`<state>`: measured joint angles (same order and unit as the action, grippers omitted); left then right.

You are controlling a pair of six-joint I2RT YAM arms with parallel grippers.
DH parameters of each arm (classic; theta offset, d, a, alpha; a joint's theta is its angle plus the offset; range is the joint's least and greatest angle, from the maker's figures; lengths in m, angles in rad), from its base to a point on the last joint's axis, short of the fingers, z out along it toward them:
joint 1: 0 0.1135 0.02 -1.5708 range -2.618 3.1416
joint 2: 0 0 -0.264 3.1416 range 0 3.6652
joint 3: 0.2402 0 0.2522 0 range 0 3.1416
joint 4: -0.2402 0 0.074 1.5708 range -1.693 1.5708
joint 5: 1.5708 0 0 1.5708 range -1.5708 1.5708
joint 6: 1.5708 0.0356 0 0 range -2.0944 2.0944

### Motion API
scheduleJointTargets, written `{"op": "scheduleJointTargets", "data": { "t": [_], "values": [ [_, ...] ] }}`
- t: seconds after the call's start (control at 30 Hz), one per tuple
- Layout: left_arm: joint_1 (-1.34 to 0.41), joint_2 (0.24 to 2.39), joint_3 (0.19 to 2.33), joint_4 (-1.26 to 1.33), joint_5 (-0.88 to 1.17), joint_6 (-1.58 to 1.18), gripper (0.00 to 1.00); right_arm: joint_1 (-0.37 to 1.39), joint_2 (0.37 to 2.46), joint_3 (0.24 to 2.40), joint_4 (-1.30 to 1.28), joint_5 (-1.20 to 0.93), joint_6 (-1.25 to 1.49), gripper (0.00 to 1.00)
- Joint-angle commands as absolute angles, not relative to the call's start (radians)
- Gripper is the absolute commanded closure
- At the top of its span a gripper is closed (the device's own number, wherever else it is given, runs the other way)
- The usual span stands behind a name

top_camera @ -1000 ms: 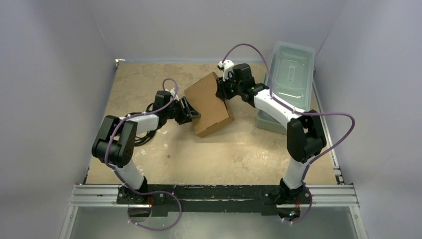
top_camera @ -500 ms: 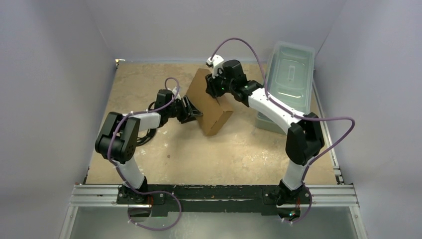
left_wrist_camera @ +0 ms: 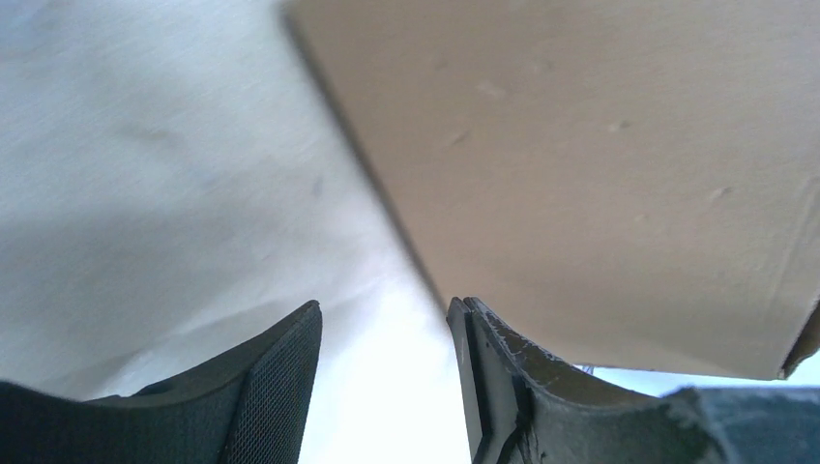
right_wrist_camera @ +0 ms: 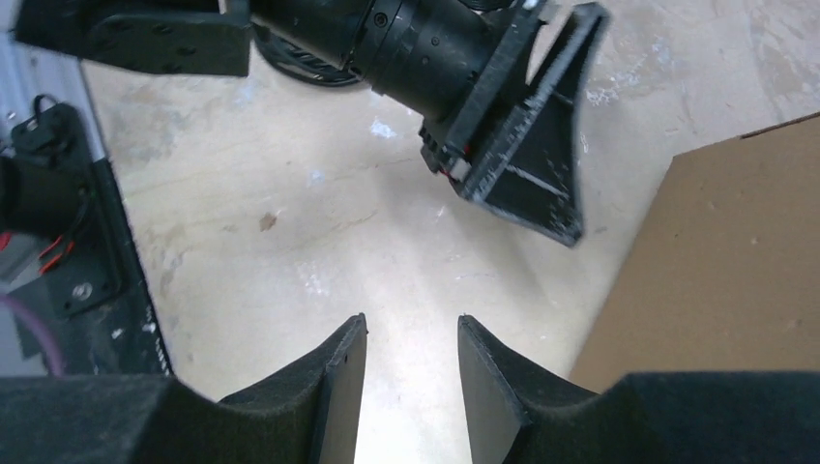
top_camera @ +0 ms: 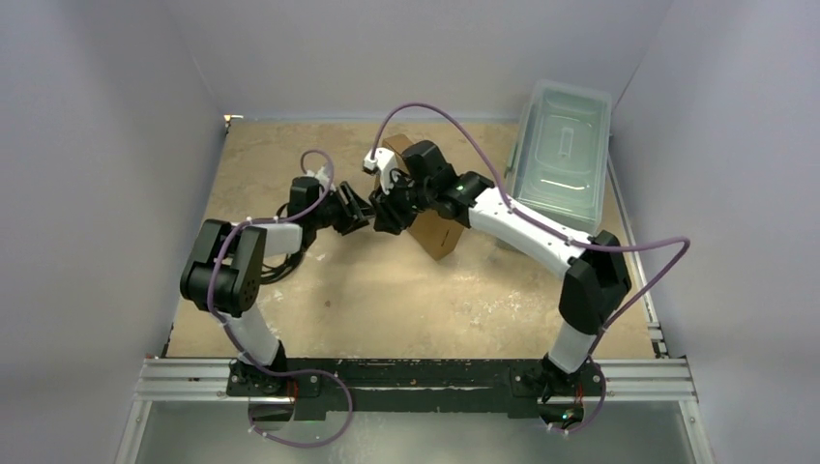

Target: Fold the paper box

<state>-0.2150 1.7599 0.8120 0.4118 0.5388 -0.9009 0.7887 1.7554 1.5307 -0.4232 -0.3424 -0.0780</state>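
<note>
Counted one table (top_camera: 387, 300), carrying one paper box (top_camera: 437, 235) and one clear lidded bin (top_camera: 561, 145). Counted two arms: one left arm (top_camera: 237, 261) and one right arm (top_camera: 541, 227). Counted two end effectors, one per arm: the left end effector (top_camera: 360, 209) and the right end effector (top_camera: 383, 211). Tallied two fingers (left_wrist_camera: 280, 387) on each end effector, four in all. Noted two purple cables (top_camera: 425, 108), one looped along each arm. Noted one metal rail (top_camera: 416, 379) across the near edge of the table.
</note>
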Motion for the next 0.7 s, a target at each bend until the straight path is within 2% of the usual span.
{"op": "scheduleJointTargets", "data": {
  "t": [0.0,0.13,0.23,0.33,0.53,0.67],
  "values": [
    [-0.162,1.665,0.714,0.479,0.545,-0.918,0.48,0.772,1.602,1.572,-0.504,-0.476,-0.239,0.55],
    [-0.155,1.582,0.665,0.482,0.552,-0.922,0.48,0.635,1.534,1.583,-0.506,-0.574,-0.252,0.54],
    [-0.155,1.503,0.654,0.438,0.550,-0.908,0.48,0.507,1.488,1.541,-0.429,-0.503,-0.169,0.57],
    [-0.155,1.438,0.647,0.374,0.549,-0.876,0.48,0.429,1.490,1.500,-0.372,-0.434,-0.125,0.66],
    [-0.156,1.276,0.601,0.302,0.562,-0.888,0.48,0.395,1.559,1.451,-0.347,-0.379,-0.144,0.83],
    [-0.168,1.173,0.590,0.323,0.582,-0.946,0.44,0.386,1.619,1.445,-0.346,-0.386,-0.161,0.88]
  ]
}}
